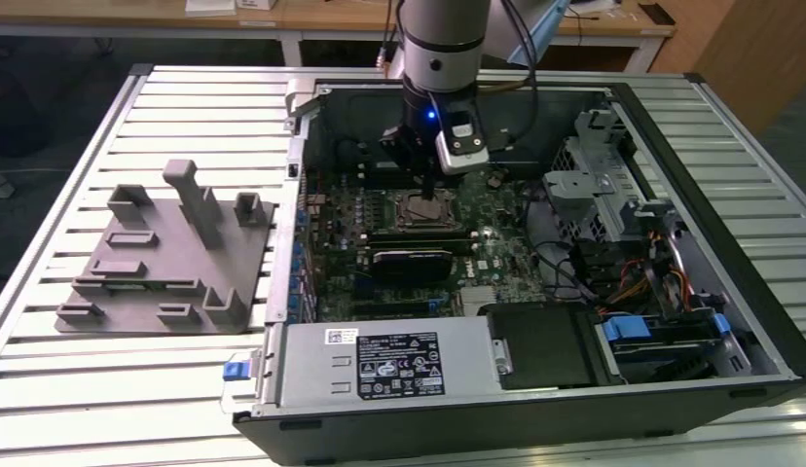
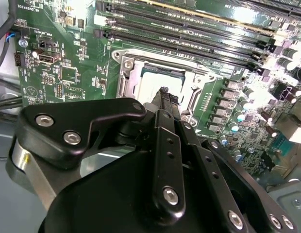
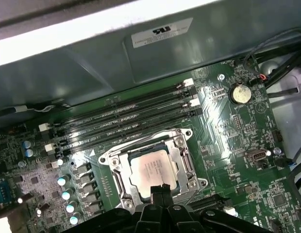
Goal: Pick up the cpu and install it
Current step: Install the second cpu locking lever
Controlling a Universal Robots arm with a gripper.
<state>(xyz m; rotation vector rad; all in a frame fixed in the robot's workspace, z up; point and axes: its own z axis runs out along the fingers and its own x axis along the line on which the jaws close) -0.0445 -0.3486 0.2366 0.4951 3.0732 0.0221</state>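
Gripper (image 3: 159,188) filling lower centre of first wrist view, fingers pressed together, holding nothing, tips hovering at cpu (image 3: 149,170) edge. Cpu sitting in socket (image 3: 181,156), frame centre. Judging it light, rigid, fragile underneath, slick-topped; taking by opposite edges only.

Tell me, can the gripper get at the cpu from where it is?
Probably yes. The gripper hangs right over the cpu, which lies bare in its socket frame on the motherboard, with nothing covering it.
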